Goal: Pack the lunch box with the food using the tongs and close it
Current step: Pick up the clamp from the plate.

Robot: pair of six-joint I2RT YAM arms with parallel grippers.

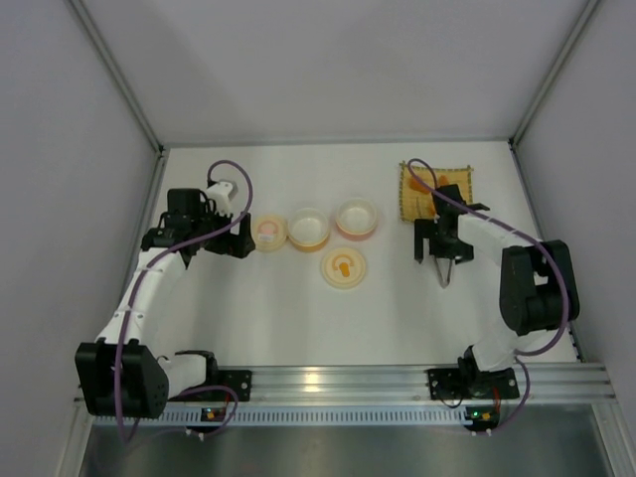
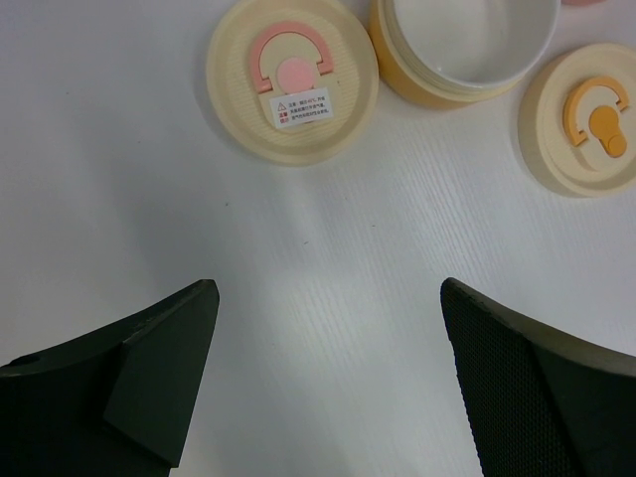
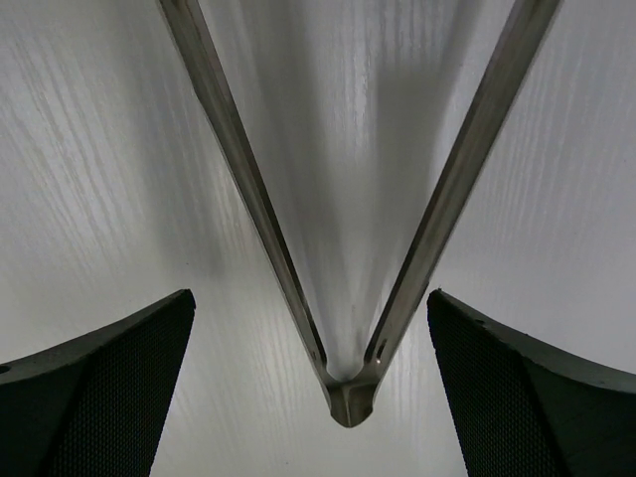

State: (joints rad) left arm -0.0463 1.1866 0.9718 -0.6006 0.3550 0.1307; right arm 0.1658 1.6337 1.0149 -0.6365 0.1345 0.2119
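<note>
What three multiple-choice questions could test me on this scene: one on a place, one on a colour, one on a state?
1. Where does the food lie? A in a cup; B on the woven mat; C on a shelf.
2. What colour is the centre of the labelled lid? A pink; B green; C blue.
3. How do the right jaws stand at the tongs? A clamped shut on them; B far away; C open, one on either side.
Answers: B, orange lumps sit on the mat; A, its ring and disc are pink; C, a gap shows between each jaw and the tongs.
</note>
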